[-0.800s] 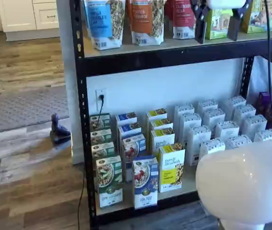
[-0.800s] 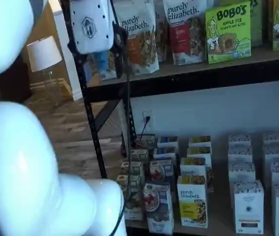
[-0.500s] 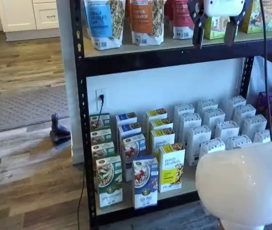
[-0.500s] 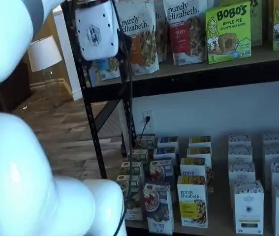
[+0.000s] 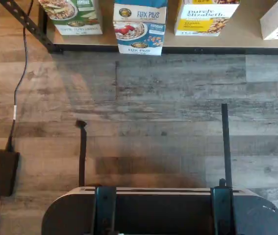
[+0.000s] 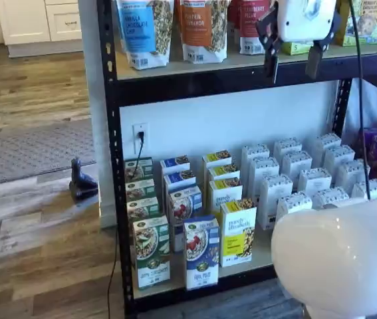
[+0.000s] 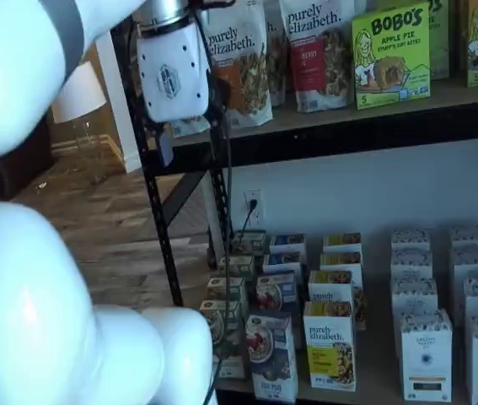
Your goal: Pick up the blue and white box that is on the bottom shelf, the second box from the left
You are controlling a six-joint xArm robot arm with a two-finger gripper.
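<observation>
So the gripper (image 6: 290, 63) is hanging way up by the upper shelf beam, fingers spread wide with a clear gap between them and nothing in them. In a shelf view you can see both black fingers (image 6: 268, 56) dangling under the white body, well apart from anything on the rack.

The target, the blue and white box (image 6: 201, 252), stands upright at the front edge of the bottom shelf (image 6: 262, 251), long axis vertical, its face toward the room. It has the green and white carton (image 6: 152, 251) just beside it on one side and the yellow purely elizabeth carton (image 6: 238, 232) on the other. More blue and white boxes are lined up behind it.

Key relation: the box is far below the jaws and off to the side toward the rack's corner post. My guess is the arm needs a big drop plus a sideways shift before the fingers can straddle that narrow carton.

The wrist view catches the same box (image 5: 139, 27) with "Flax Plus" readable on it, plus the wood floor (image 5: 153, 107) and a black power brick (image 5: 3, 172), which the shelf views miss. It shows both fingers too. The other shelf view mostly shows the white gripper body (image 7: 171, 72) side-on, so the gap doesn't read there.
</observation>
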